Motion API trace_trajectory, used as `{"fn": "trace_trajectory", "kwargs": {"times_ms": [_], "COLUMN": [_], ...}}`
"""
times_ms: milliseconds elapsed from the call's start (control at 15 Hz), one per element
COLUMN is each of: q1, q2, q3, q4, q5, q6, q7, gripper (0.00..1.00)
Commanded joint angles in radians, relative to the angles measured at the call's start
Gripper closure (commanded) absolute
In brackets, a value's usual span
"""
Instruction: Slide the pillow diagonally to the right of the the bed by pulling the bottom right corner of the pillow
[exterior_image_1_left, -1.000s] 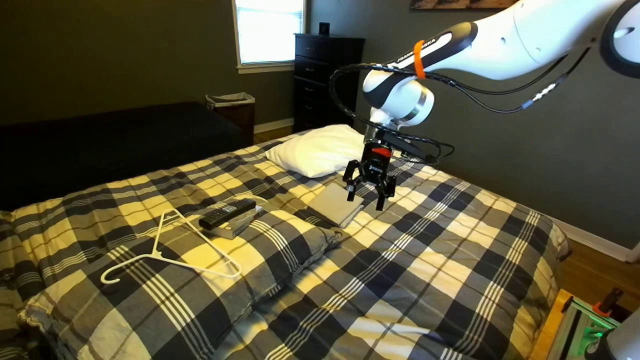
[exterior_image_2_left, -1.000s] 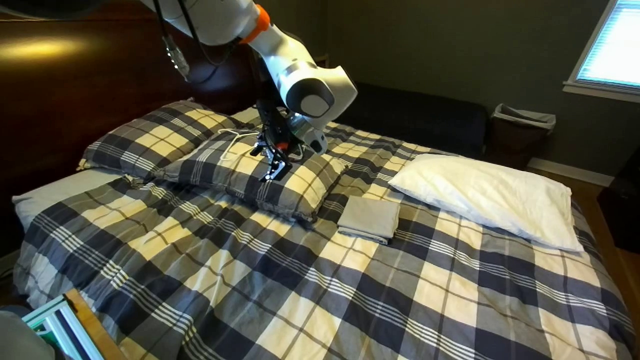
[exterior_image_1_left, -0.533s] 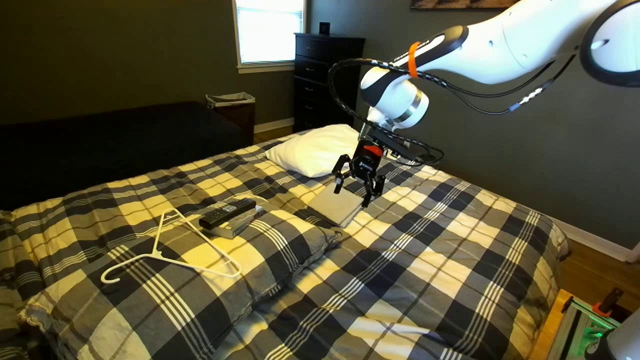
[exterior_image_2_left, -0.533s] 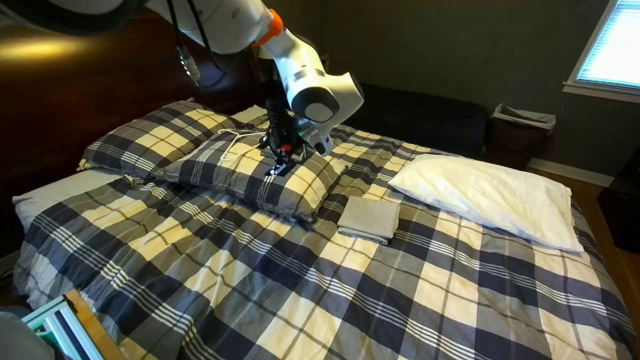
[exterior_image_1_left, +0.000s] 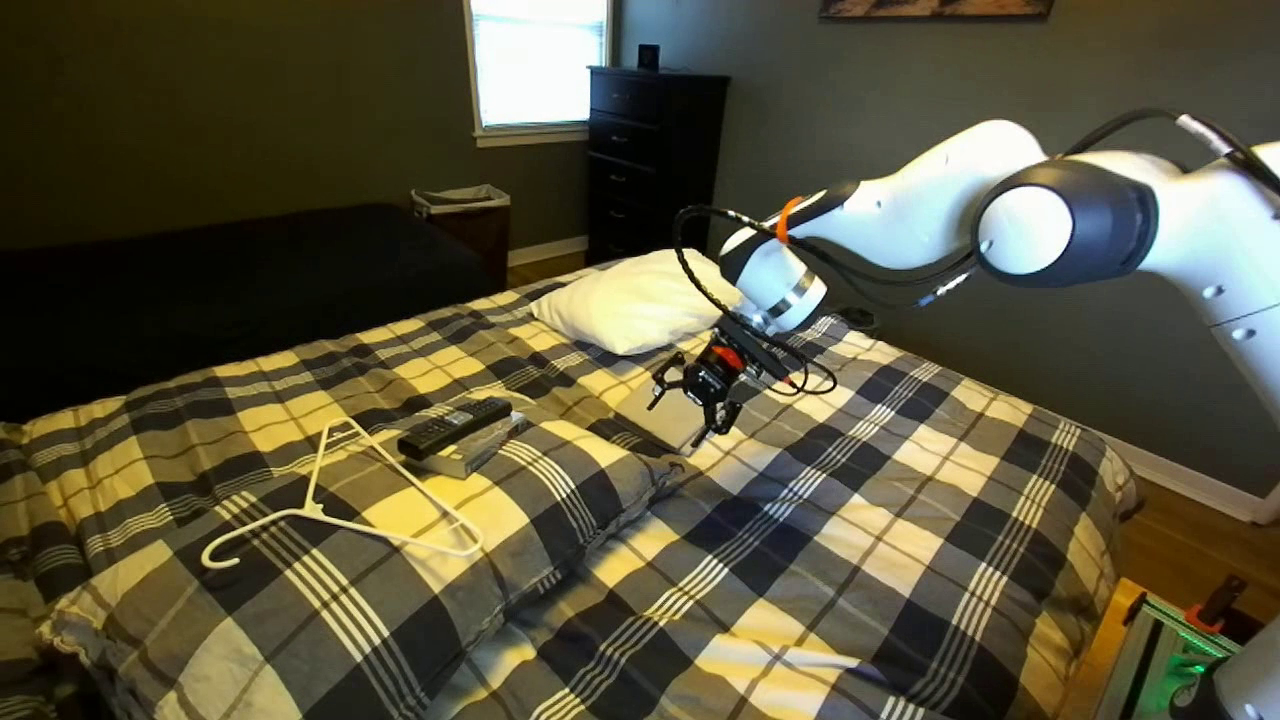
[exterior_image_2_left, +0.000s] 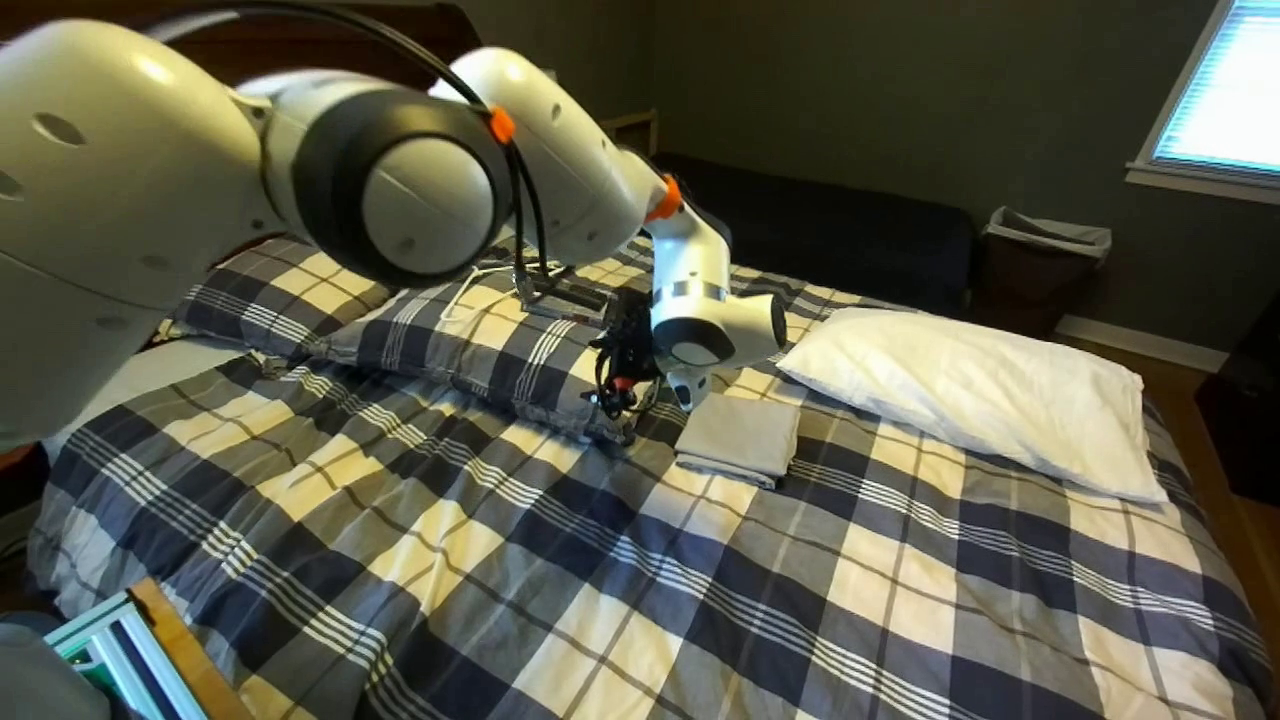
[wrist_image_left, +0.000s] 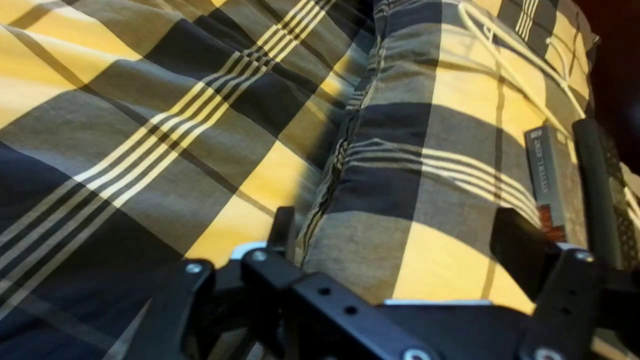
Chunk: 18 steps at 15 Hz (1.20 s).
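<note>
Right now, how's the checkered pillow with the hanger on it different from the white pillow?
The checkered pillow has dark, grey and yellowish squares; the white pillow is plain white. The checkered pillow has a crinkly edge, while the white pillow's edge looks smooth. The checkered pillow lies nearer the headboard; the white pillow lies farther away. Both are puffy and rest on the bed.

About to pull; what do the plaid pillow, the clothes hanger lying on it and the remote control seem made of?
Plaid pillow: matte woven fabric, perhaps cotton, over soft filling; it bulges and creases.
Clothes hanger: likely plastic, smooth and white, given its thick rods and molded-looking neck.
Remote control: probably plastic, dark and fairly dull; blocky casing with button rows.
</note>
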Motion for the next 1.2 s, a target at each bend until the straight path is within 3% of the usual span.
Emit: {"fn": "trace_trajectory", "kwargs": {"times_ms": [0,200,400,533,667,733,933,1000,1133], "q1": [-0.004,-0.018,-0.016,-0.028,-0.087,-0.049,-0.084,-0.057,-0.045], "q2": [0.228,0.348,0.380,0.374,0.352,0.350,0.345,0.310,0.321], "q3": [0.020,0.032,0.005,-0.015,0.035,0.014,0.028,0.023,0.034], "q4": [0.240,0.380,0.432,0.444,0.449,0.415,0.441,0.369,0.348], "q5": [0.045,0.074,0.035,-0.033,-0.047,-0.034,-0.039,0.014,0.034], "q6": [0.011,0.040,0.094,0.023,-0.101,-0.008,-0.085,0.067,0.183], "q7": [0.118,0.190,0.252,0.291,0.183,0.230,0.201,0.112,0.005], "gripper": [0.00,0.00,0.00,0.00,0.00,0.00,0.00,0.00,0.00]}}
